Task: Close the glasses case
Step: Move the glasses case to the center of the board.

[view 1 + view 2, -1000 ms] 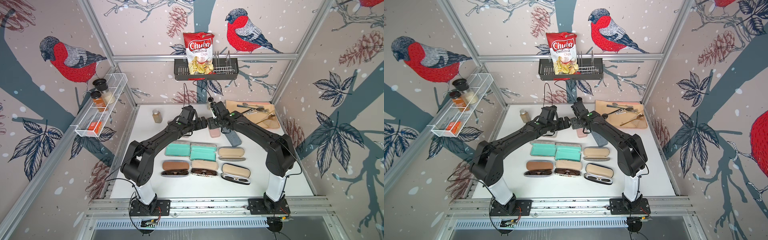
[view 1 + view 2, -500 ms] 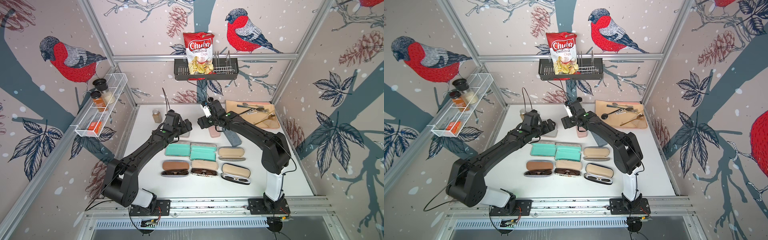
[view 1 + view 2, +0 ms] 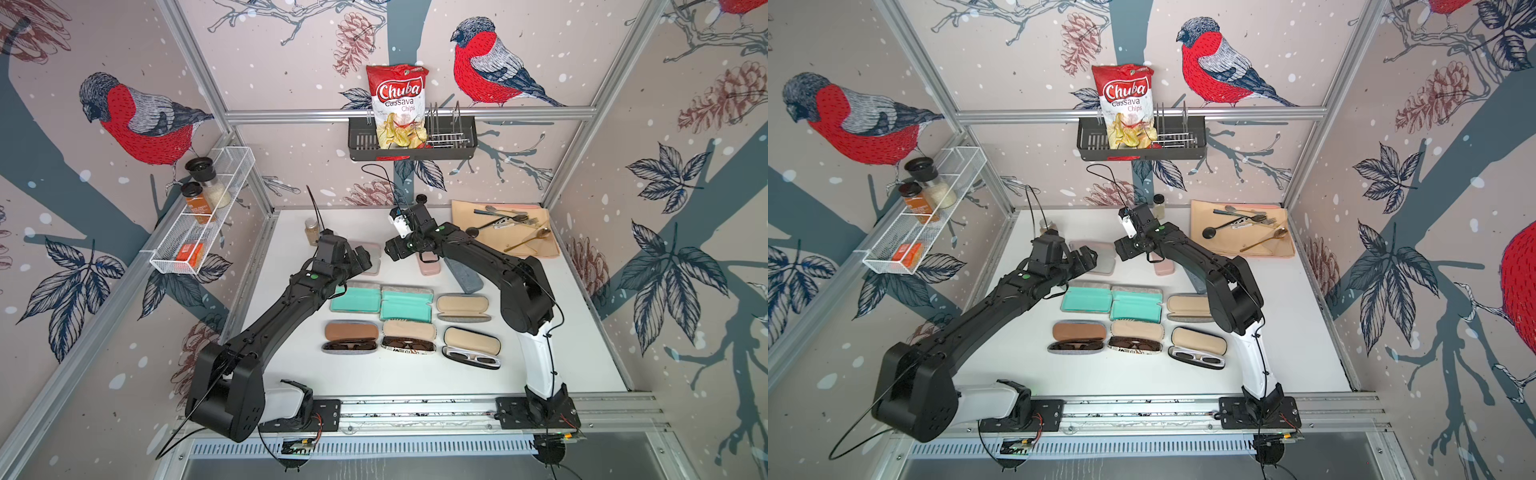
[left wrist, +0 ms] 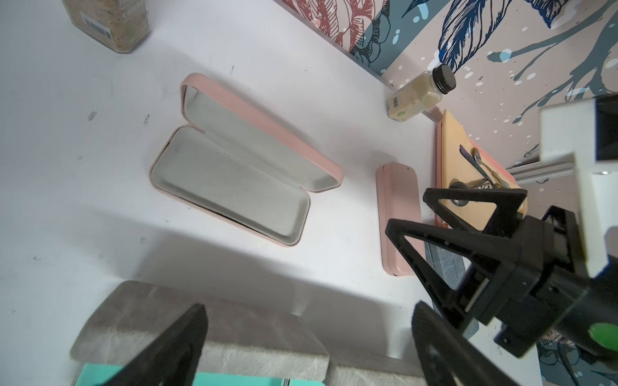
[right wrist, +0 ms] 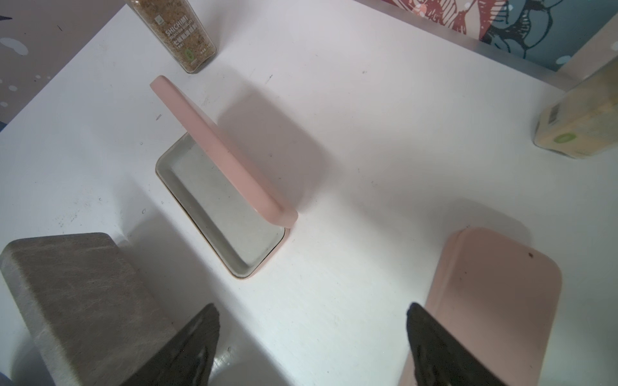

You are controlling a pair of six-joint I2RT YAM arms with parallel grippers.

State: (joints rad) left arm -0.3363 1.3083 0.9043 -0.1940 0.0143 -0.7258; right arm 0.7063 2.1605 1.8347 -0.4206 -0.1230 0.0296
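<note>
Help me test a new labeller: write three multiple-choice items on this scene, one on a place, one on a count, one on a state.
1. Where does the chips bag stand?
A. in the black wall basket
B. on the wire shelf
C. on the table

2. How many cases in the row nearest the arms' bases hold glasses?
A. one
B. three
C. five

3. The pink case nearest the brown spice jar is:
A. shut
B. open and empty
C. open with glasses inside

Answers: A, the bag sits in the basket; B, the brown case, the tan case and the black-edged case each show a pair; B, its lid is raised over bare grey lining.
</note>
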